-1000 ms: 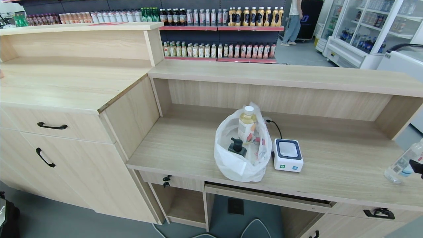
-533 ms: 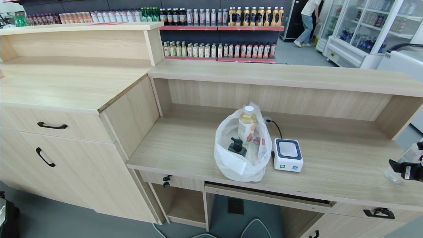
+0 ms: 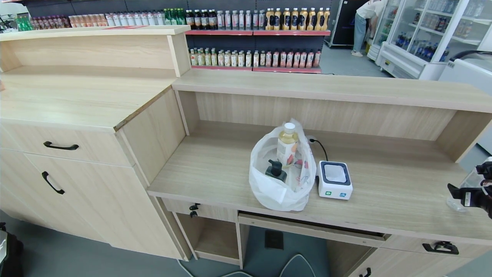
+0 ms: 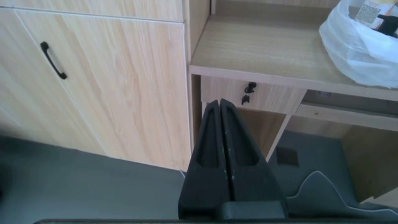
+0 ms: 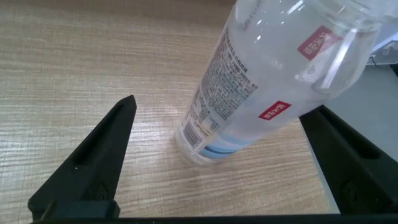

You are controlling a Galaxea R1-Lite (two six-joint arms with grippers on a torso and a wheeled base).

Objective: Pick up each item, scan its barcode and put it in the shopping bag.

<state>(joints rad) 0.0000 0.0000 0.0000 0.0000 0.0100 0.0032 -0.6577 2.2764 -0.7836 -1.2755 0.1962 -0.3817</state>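
1. Right end effector [image 5: 224,109]: fingers spread wide, holding nothing. They sit on either side of the clear plastic water bottle with red-and-white label [image 5: 249,87], with a gap visible only on the left side.
2. Water bottle: base on the light wood tabletop [image 3: 392,184], at its far right end, well apart from the bag.
3. Left end effector [image 4: 221,109]: fingers pressed together, nothing between them. It hangs low in front of the cabinet doors, below the tabletop edge.
4. The right wrist view gives the finger-to-bottle gap. The head view gives the layout: the white plastic shopping bag [image 3: 276,184] stands mid-tabletop and holds a yellow drink bottle with white cap [image 3: 287,144] and a black pump-top bottle [image 3: 275,171]. The white square barcode scanner [image 3: 334,180] is just beside the bag on the right.
5. Versus 1.0 s ago: only a dark fingertip showed beside the water bottle; now the right end effector has come in around it. The bag, its contents and the scanner are unchanged.
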